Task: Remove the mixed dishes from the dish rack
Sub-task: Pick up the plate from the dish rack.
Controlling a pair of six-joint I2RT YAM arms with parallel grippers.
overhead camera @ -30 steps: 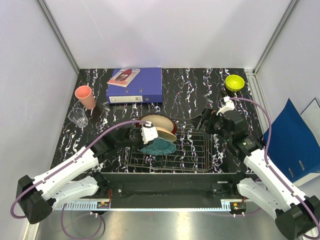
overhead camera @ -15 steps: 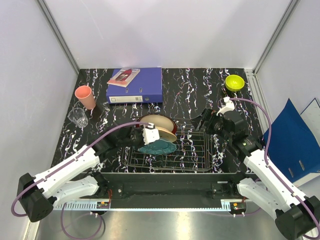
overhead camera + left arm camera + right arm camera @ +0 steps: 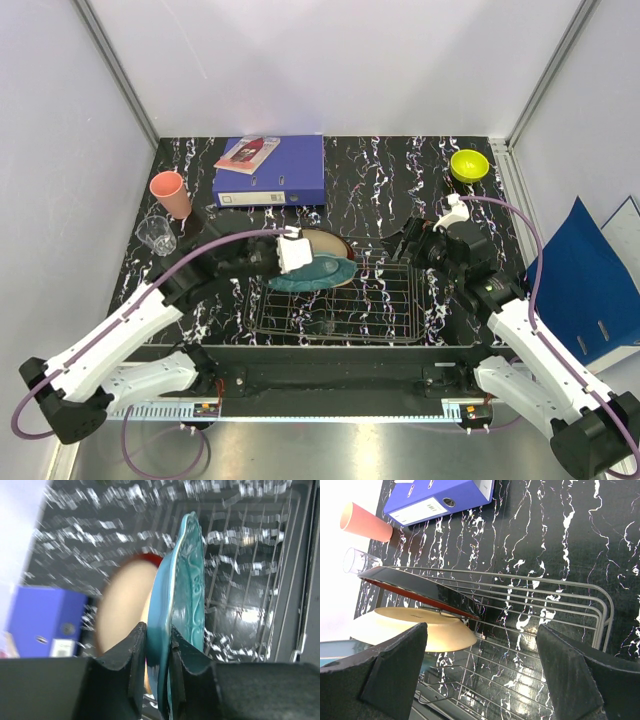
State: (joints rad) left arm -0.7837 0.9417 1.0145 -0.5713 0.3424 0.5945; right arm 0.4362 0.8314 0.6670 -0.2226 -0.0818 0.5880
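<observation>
1. Firmly pinched teal plate (image 3: 187, 580) by its rim with left gripper (image 3: 157, 632), over dish rack's (image 3: 390, 300) left side.
2. Held right gripper (image 3: 481, 645) wide, empty, near rack's far right.
3. Judged plate stiff, glazed, slippery, breakable; rim hold apt.

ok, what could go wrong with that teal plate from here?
Left claw pinches only the rim of the teal embossed plate: it may pivot or slip. The plate hangs close to the round cream plate leaning in the silver wire rack; swinging it out could clip that one.
</observation>
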